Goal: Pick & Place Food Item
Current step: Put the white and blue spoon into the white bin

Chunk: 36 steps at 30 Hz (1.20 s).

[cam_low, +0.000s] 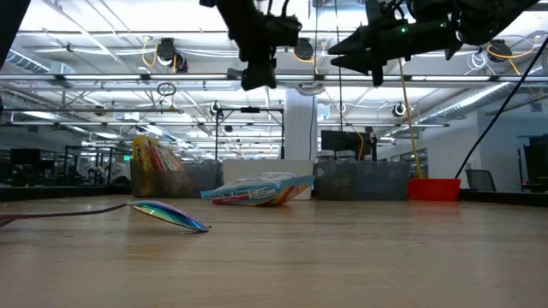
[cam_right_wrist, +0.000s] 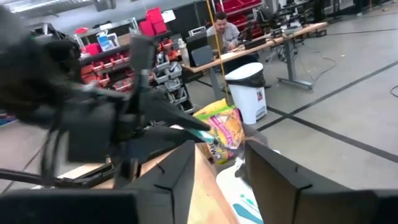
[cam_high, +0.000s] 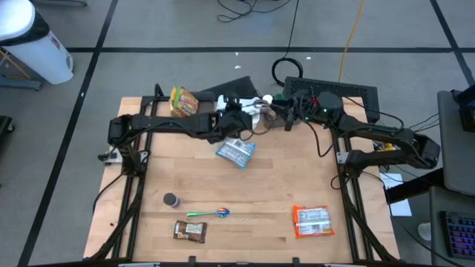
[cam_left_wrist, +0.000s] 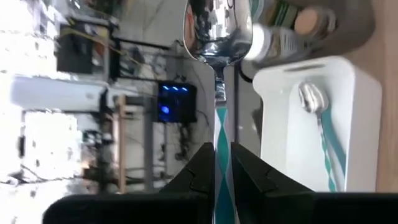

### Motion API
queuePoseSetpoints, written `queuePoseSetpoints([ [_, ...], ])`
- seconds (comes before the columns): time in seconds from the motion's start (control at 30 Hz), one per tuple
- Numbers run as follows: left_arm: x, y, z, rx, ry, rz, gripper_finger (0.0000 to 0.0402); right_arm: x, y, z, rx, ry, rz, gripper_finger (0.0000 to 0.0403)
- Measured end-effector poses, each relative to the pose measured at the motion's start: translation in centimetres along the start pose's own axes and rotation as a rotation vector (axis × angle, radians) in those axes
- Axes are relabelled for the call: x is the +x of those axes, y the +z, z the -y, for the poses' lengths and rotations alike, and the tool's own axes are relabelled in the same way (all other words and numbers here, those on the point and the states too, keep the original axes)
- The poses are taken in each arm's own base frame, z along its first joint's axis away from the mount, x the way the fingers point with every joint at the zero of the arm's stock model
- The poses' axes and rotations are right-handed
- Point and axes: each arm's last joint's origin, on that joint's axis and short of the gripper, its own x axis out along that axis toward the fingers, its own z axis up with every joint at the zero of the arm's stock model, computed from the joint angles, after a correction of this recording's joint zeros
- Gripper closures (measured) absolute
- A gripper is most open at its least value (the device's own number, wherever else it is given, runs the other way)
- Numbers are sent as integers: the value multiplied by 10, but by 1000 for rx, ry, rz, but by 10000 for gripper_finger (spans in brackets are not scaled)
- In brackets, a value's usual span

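A spoon (cam_left_wrist: 217,37) with a shiny bowl and a teal-and-white striped handle sits pinched between the 2 fingers of the left gripper (cam_left_wrist: 219,163), held up in the air above the far middle of the table (cam_high: 245,193). Beside it in the left wrist view, a white tray (cam_left_wrist: 339,112) holds a 2nd striped spoon (cam_left_wrist: 314,109).

The right gripper (cam_right_wrist: 219,163) hovers close by, facing the left one, its fingers parted with nothing between them.

Below both arms lies a blue-and-white snack packet (cam_high: 236,152). A yellow chip bag (cam_high: 183,101) stands at the far left edge. Near the front edge lie a red packet (cam_high: 312,221), a brown bar (cam_high: 189,231), a green-handled spoon (cam_high: 209,213) and a small dark cap (cam_high: 171,199).
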Motion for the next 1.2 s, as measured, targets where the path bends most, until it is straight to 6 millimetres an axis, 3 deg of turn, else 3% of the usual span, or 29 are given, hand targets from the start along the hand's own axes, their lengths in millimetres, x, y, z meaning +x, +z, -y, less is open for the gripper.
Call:
queuePoseSetpoints([
  [0.2, 32, -33, -23, -202, -213, 23, 369, -3, 2, 1, -2, -10, 8, 245],
  [0.43, 76, -75, -44, -458, -437, 99, 368, -3, 2, 1, -1, -13, -1, 239],
  [0.6, 98, -97, -42, -603, -501, 153, 368, -3, 1, 1, -18, -12, -1, 242],
  [0.7, 106, -106, -28, -669, -521, 165, 367, -4, -4, 3, -23, -8, 12, 241],
  [0.97, 104, -102, 2, -737, -549, 198, 367, -21, -42, 10, -33, 25, 123, 245],
  [1.2, 103, -95, 5, -743, -512, 199, 367, -48, -85, 12, 41, 52, 182, 241],
])
